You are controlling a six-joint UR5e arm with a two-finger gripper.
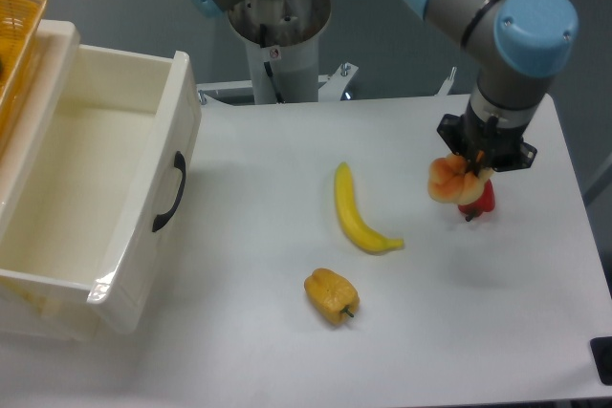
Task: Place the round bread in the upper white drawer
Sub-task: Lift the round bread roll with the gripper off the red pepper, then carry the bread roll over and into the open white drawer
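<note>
White and glossy, the drawer stands pulled open at the table's nine o'clock side, its black handle facing the middle of the table and its visible interior bare. The bread is at three o'clock, well apart from the drawer, pinched between the fingers of the gripper, which points straight down under the arm's blue-capped wrist. The bun appears to be clear of the tabletop, though its height above the surface cannot be fixed from this view. A red pepper shows just behind and below the bun, partly hidden by it; whether the two touch cannot be told. A banana lies near the table's centre and a yellow pepper toward six o'clock, both between the bun and the drawer. Assessment: the grasp is made and the lift appears begun; the carry across to nine o'clock, the lowering into the drawer and the release remain outstanding.
</note>
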